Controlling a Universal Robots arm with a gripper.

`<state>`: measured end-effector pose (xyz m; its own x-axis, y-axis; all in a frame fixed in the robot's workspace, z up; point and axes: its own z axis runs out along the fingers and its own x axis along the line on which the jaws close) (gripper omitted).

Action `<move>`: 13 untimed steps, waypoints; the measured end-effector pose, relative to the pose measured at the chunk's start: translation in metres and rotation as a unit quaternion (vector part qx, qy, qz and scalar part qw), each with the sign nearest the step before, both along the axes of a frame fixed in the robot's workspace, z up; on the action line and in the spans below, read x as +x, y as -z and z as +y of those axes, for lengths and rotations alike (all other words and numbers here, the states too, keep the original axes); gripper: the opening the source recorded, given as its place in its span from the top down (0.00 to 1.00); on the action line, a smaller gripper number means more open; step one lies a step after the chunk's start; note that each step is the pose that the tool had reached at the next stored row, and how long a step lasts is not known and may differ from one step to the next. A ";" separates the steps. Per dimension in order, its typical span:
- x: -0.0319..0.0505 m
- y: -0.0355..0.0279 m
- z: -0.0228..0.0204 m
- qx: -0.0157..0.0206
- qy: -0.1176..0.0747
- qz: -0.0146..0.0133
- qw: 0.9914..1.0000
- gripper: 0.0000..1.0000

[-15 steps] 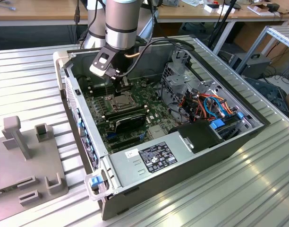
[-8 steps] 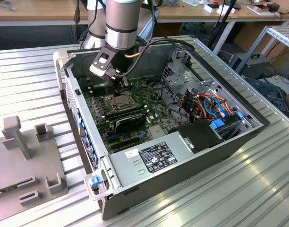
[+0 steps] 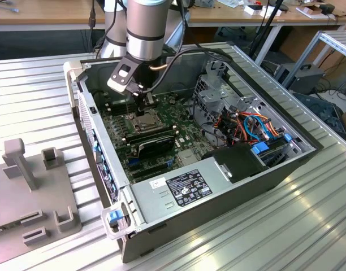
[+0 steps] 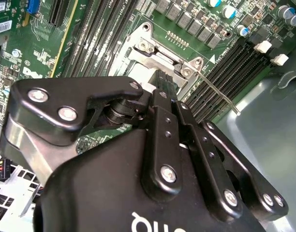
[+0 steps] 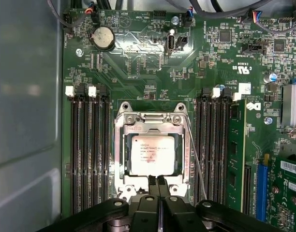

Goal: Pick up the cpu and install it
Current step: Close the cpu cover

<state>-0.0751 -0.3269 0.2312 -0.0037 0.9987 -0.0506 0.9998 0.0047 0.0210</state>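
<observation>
arm (image 3: 145, 25) is hanging near-vertical from the upper centre of the exterior view | gripper (image 3: 143, 106) is pointing downward, left of frame centre | fingers (image 5: 152, 183) are pressing together, tips touching, in both wrist views

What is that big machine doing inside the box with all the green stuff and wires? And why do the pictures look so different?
The grey tube is a robot arm. At its end is a gripper, its black pinching hand. The box is an open computer case lying on a ribbed metal table, and the green part is its motherboard. The exterior view comes from a camera off the arm. Both wrist views come from cameras riding on the arm, looking past the gripper. The small silver square is the cpu, lying inside the socket's metal frame. The gripper's fingers are pressed together at the frame's edge and seem to hold nothing.
</observation>
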 end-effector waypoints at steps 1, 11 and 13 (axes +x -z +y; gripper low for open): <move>-0.0006 0.0018 -0.0001 0.000 0.000 0.000 1.000 0.89; -0.0095 0.0199 -0.0001 0.000 0.000 0.000 1.000 0.89; -0.0104 0.0208 -0.0001 0.000 0.000 0.000 1.000 0.89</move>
<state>-0.0855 -0.3270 0.2104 -0.0037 0.9987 -0.0515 0.9998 0.0048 0.0209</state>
